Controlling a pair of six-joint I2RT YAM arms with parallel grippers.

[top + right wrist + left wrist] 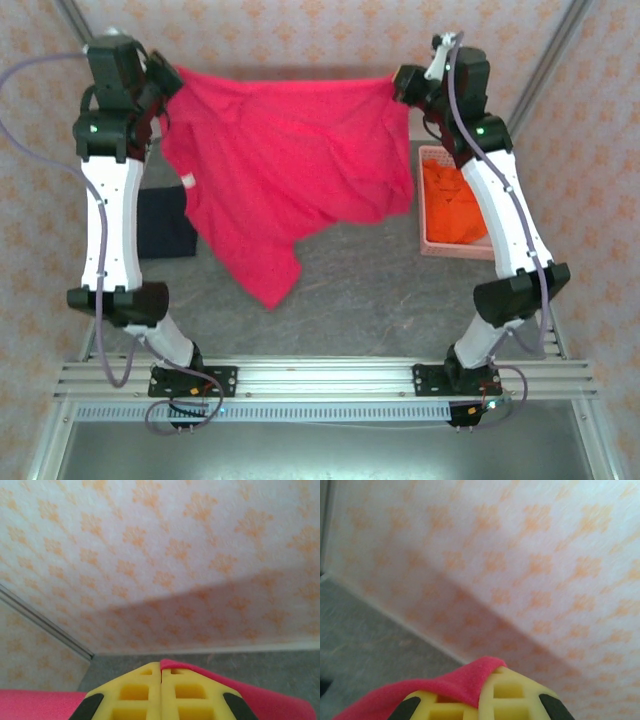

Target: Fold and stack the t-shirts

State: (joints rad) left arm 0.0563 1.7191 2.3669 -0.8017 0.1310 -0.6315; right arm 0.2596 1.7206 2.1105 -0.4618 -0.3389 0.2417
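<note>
A crimson-pink t-shirt [290, 170] hangs spread in the air between my two arms at the back of the table, its lower end drooping toward the table. My left gripper [170, 82] is shut on its upper left corner. In the left wrist view the pink cloth [447, 686] is pinched between the yellow fingers of that gripper [482, 692]. My right gripper [402, 82] is shut on the upper right corner; pink cloth [272, 700] comes out of its closed tips [160, 680]. A dark navy t-shirt [165, 222] lies folded at the left. An orange t-shirt [455, 205] sits in the basket.
The pale pink lattice basket [432, 248] stands at the right, beside my right arm. Patterned walls [160, 555] close in the back and sides. The grey tabletop [360, 300] stretches in front of the hanging shirt.
</note>
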